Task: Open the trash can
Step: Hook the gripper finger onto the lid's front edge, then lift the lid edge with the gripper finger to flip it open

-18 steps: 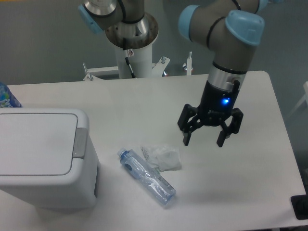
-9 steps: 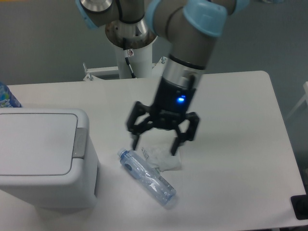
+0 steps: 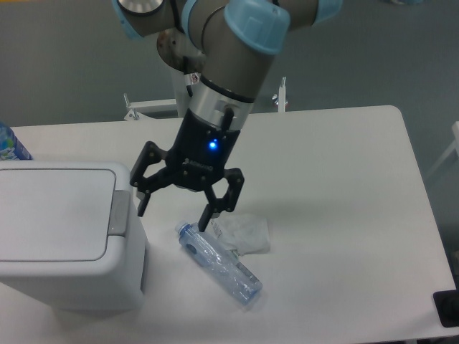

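Two spread jaws beside trash can [image 3: 64,236]

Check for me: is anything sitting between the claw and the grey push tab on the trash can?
Nothing visible blocks it. The open claw hangs just right of the trash can, close to its grey tab. The bottle and crumpled wrapper lie on the table further right, away from that gap.

White table [image 3: 344,165] carries a trash can [image 3: 64,233], clear bottle [image 3: 219,264] lying flat — crumpled wrapper [image 3: 244,233] touching it
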Available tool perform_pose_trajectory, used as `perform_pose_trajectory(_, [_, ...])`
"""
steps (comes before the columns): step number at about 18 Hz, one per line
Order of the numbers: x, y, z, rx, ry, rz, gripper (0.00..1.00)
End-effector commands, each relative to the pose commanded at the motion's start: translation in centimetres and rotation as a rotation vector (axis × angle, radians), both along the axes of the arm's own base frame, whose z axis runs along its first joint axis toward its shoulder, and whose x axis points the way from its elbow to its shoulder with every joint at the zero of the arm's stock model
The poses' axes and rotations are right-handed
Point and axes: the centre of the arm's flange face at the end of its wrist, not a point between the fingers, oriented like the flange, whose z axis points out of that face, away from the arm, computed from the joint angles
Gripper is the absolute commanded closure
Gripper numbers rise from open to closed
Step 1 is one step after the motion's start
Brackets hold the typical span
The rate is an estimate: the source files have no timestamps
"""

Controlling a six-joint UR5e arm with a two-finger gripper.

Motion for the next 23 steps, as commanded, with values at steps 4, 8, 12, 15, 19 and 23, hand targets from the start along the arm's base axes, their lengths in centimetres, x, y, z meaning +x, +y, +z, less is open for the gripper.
perform_pose_trajectory(4, [1.3, -0.8, -0.8, -0.014, -0.008, -0.008, 0.0])
perform_pose_trajectory(8, [1.3, -0.6, -1.7, -0.026, -0.012, -0.009, 0.0])
perform_pose_trajectory(12, [1.0, -0.3, -2.3, -0.024, -0.01, -0.009, 0.0])
perform_pose_trajectory(15, [0.7, 0.0, -2.7, -0.023, -0.009, -0.009, 0.0])
perform_pose_trajectory(19, [0.6, 0.1, -3.1, -0.023, 0.009, -0.033, 0.0])
perform_pose_trajectory(23, [0.6, 0.1, -3.2, -0.025, 0.007, -0.033, 0.0])
